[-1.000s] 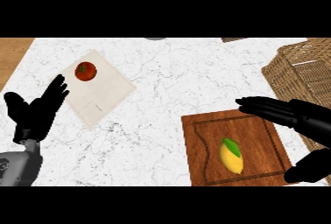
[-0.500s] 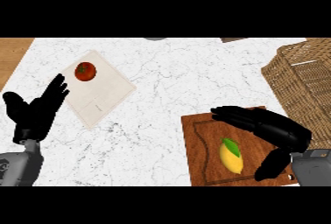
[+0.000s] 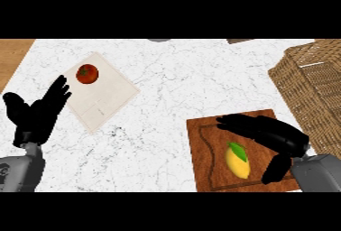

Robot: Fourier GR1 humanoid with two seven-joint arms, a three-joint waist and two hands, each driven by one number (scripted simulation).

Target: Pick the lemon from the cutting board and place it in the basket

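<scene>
A yellow lemon [image 3: 237, 161] with a green leaf lies on the wooden cutting board [image 3: 206, 158] at the lower right. My right hand [image 3: 274, 135] hovers over the board just right of the lemon, open, fingers stretched toward the upper left and thumb hanging down by the fruit's right side. It does not touch the lemon. The wicker basket [image 3: 313, 85] stands at the right edge, beyond the board. My left hand [image 3: 36, 113] rests open at the left edge, fingers up.
A red tomato [image 3: 86, 73] sits on a pale mat [image 3: 103, 99] at the upper left, close to my left hand. White marble counter lies between mat and board. A wooden strip borders the counter's far left.
My right hand has moved left and down from the board's right edge to sit over the board beside the lemon. The lemon and my left hand have stayed put.
</scene>
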